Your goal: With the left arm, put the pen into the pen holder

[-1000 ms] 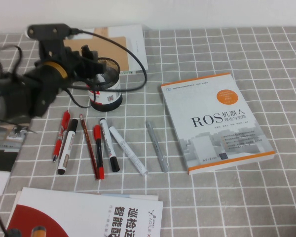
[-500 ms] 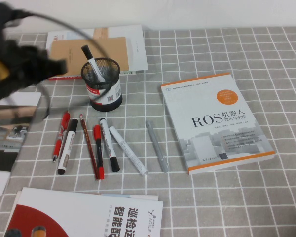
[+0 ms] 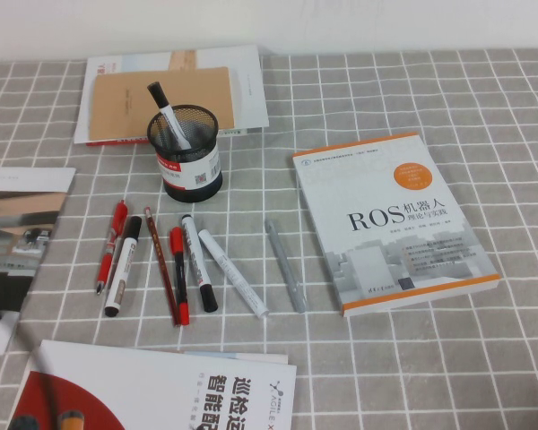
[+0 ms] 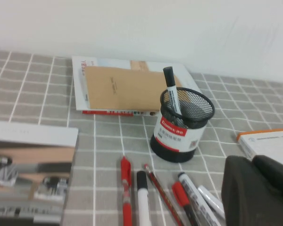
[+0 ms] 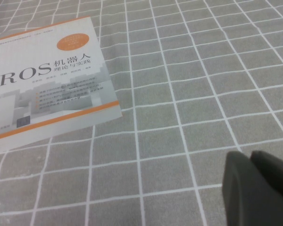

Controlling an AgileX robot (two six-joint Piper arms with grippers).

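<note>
Where the pen (image 3: 166, 115) stands: inside the pen holder (image 3: 187, 153), leaning, black cap up and clear of the rim; same seen from the left wrist view, pen (image 4: 172, 92) in holder (image 4: 180, 125). Freed from any grip. Holder upright on the desk (image 3: 412, 90), red-and-white label facing the robot's side.

Left gripper (image 4: 259, 193): visible only in the left wrist view as a dark mass at the picture's corner, well apart from the holder and closer to the robot than it. Fingers pressed together, holding nothing. Out of sight in the high view.

Beyond the holder from the gripper: brown notebook (image 3: 157, 97) lying on a white booklet (image 3: 244, 79). Between holder and gripper: row of loose pens on the desk, namely red pen (image 3: 110, 244), black-capped white marker (image 3: 123, 265), thin red pencil (image 3: 160, 262), second red pen (image 3: 178, 273), another black-capped marker (image 3: 197, 262), white pen (image 3: 232, 272), grey pen (image 3: 285, 265). None touching the holder.

Right gripper (image 5: 259, 188): low over bare desk cloth, well apart from the ROS book (image 5: 42, 89), touching nothing. Fingers side by side, only a thin seam between them, nothing held. Book (image 3: 390, 219) flat on the desk, well apart from the holder.
</note>
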